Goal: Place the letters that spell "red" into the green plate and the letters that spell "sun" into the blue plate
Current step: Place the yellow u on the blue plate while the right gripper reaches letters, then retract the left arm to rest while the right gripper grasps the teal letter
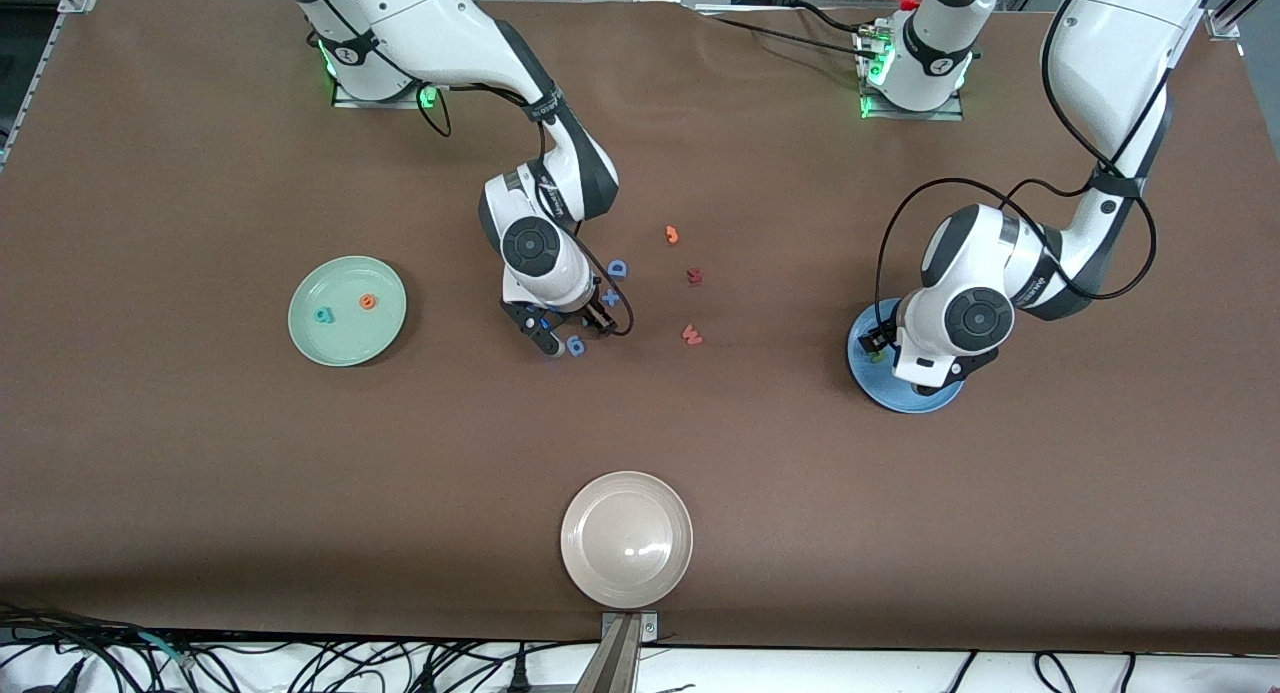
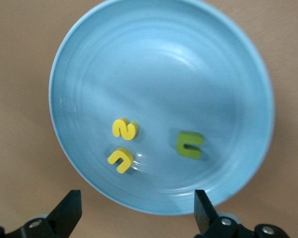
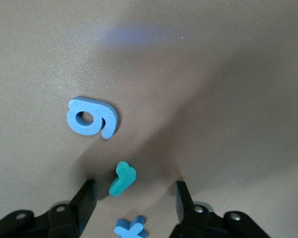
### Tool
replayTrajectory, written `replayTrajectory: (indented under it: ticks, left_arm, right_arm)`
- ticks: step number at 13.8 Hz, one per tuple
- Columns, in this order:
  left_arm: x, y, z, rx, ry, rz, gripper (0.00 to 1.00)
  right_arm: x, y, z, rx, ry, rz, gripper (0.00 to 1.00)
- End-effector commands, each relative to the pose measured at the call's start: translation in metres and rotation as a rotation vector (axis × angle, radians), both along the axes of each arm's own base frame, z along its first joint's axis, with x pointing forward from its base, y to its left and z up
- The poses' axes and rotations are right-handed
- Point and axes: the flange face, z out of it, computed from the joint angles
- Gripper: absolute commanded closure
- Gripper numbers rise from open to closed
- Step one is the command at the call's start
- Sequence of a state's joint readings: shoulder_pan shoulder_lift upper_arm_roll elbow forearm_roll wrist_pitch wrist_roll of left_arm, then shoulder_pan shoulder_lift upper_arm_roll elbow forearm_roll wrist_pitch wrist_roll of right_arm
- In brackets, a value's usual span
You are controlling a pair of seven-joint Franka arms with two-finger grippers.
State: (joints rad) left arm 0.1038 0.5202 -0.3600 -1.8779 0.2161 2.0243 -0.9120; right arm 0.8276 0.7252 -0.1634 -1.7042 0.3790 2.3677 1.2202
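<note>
In the left wrist view the blue plate (image 2: 188, 74) holds a yellow "s" (image 2: 124, 129), a yellow "u" (image 2: 120, 159) and an olive-green "n" (image 2: 189, 144). My left gripper (image 2: 136, 210) hangs open over the plate's rim (image 1: 905, 398), holding nothing. The green plate (image 1: 345, 348) holds the teal "d" (image 1: 323, 315) and the orange "e" (image 1: 368, 301). My right gripper (image 3: 134, 201) is low over the table's middle (image 1: 576, 334), open. The small teal "r" (image 3: 122, 178) lies on the table between its fingers, touching neither.
A blue looped piece (image 3: 92, 117) and a blue cross (image 3: 130, 228) lie close to the "r". A blue D (image 1: 618, 268), an orange hook (image 1: 672, 235), a dark red piece (image 1: 694, 275) and a red W (image 1: 691, 335) lie mid-table. A beige plate (image 1: 627, 539) sits nearest the front camera.
</note>
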Motion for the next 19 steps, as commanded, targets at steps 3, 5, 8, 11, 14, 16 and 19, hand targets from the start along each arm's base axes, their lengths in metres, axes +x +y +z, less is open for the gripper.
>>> replayTrajectory:
  ticks: [3,5,8,11,14,16,19]
  left_arm:
    - [0.024,-0.022,0.081,-0.016,-0.048,-0.179,0.00]
    - [0.038,-0.038,0.136,-0.045,-0.046,-0.285,0.00]
    - [0.047,-0.049,0.233,-0.072,-0.047,-0.355,0.00]
    - [0.044,-0.039,0.297,-0.126,-0.087,-0.482,0.00]
    - [0.033,-0.003,0.335,-0.147,-0.120,-0.606,0.00]
    - [0.021,0.030,0.352,-0.238,-0.142,-0.626,0.00]
    - [-0.010,0.057,0.363,-0.223,-0.234,-0.718,0.00]
  right_arm:
    - [-0.006,-0.001,-0.006,-0.014,0.010,0.001,0.48]
    - [-0.007,-0.002,-0.007,-0.015,0.011,0.003,0.51]
    - [-0.007,-0.005,-0.009,-0.025,0.012,0.009,0.56]
    - [-0.009,-0.007,-0.011,-0.047,0.008,0.020,0.56]
    - [-0.012,-0.008,-0.013,-0.057,0.014,0.023,0.56]
    - [-0.006,-0.017,-0.014,-0.082,-0.001,0.033,0.56]
    - [-0.007,-0.017,-0.015,-0.086,-0.003,0.036,0.56]
